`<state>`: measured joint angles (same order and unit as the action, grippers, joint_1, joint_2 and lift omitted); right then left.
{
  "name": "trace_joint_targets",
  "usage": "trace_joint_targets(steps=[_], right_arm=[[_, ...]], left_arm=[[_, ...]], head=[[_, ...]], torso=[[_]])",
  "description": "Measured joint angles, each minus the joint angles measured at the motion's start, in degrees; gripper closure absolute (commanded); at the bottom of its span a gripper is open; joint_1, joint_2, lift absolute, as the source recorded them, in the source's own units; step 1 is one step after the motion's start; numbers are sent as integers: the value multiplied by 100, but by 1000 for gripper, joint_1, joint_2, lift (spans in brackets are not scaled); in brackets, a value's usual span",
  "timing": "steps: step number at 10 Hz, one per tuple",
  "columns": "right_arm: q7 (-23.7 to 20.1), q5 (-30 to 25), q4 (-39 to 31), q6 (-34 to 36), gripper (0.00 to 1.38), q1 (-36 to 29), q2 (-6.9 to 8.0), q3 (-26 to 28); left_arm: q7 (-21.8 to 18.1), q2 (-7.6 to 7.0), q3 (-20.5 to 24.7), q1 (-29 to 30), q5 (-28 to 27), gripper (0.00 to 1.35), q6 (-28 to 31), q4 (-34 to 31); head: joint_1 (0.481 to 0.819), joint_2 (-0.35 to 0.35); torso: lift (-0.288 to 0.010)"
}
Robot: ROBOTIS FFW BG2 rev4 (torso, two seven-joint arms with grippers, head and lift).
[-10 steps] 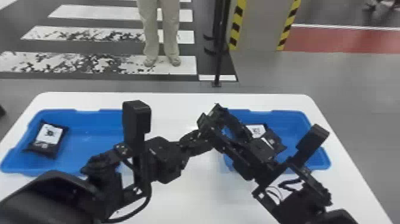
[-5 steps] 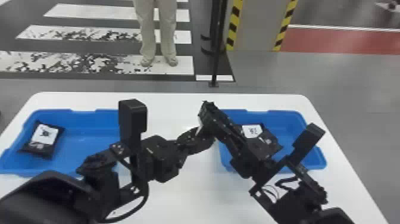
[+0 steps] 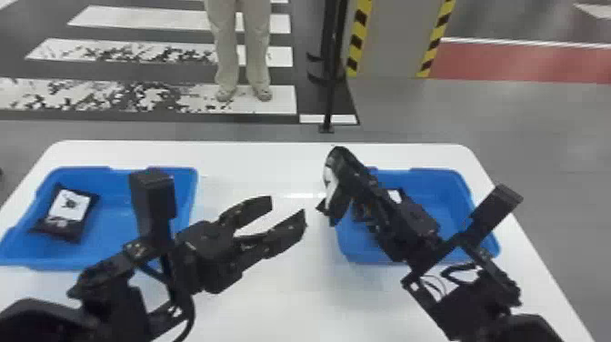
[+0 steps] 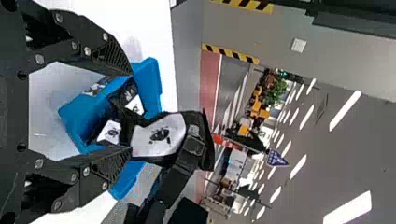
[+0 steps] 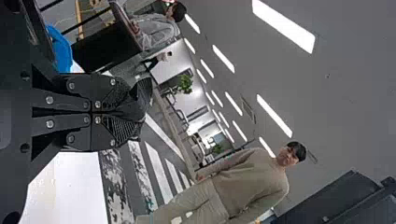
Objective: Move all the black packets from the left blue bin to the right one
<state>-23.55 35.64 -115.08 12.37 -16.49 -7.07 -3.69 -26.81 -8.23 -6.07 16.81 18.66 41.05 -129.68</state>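
Head view: white table [image 3: 272, 300], 2 blue bins on it, spaced apart. Left bin [image 3: 116, 234] has 1 black packet [image 3: 68, 211], lying toward its outer side, white label up. Right bin [image 3: 454, 195] has black packets in it; left wrist view picks out 2 white labels there, on a far packet [image 4: 134, 104] and a near packet [image 4: 111, 132], close together. Left gripper [image 3: 288, 208] between the bins, above the table, fingers spread with a gap between the tips and nothing pinched. Right gripper [image 3: 350, 182] at the inner edge of the right bin, raised, pinching a black packet with a white label, the held packet [image 4: 159, 135]. Right wrist view: fingers [image 5: 105, 128] pressed close, dark packet material bunched at the tips. Held packet near the left gripper's tips, apart from them in head view.
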Motion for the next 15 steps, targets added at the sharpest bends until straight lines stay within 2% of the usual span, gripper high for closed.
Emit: trace_joint_targets(steps=[2,4,5,7,8,9,11,14,15], right_arm=[[0,-227,421,18,1279,309,-10,464],[0,-798,1098,51,1277,744,-60,968],[0,-1130,1526,118,1065,991,-99,1205],[13,-1523,2177,269,478,1309,-198,1432],[29,-1678,2203,278,305,1281,-224,1453],[67,-1807,2025,263,202,1114,-220,1460],[176,-2148,1232,114,168,388,-94,1463],[315,-2429,-313,-382,168,-1209,310,1413],[332,-2394,-699,-493,168,-1640,397,1352]], left_arm=[[1,131,581,589,29,160,71,-537],[-1,225,963,872,41,160,75,-824],[-1,252,1094,953,40,160,65,-898],[-1,313,1369,1081,38,160,47,-957],[-1,340,1523,1121,28,160,17,-967],[1,351,1661,1126,-12,156,-4,-975],[6,360,1949,1071,-180,156,3,-981],[51,416,2577,878,-839,156,329,-952],[97,419,2742,783,-1042,156,437,-863]], head=[[695,-73],[695,-109],[695,-135],[695,-157],[695,-151],[695,-138],[695,-109],[695,27],[695,82]], torso=[[-140],[-140],[-140],[-140],[-140],[-140],[-140],[-140],[-140]])
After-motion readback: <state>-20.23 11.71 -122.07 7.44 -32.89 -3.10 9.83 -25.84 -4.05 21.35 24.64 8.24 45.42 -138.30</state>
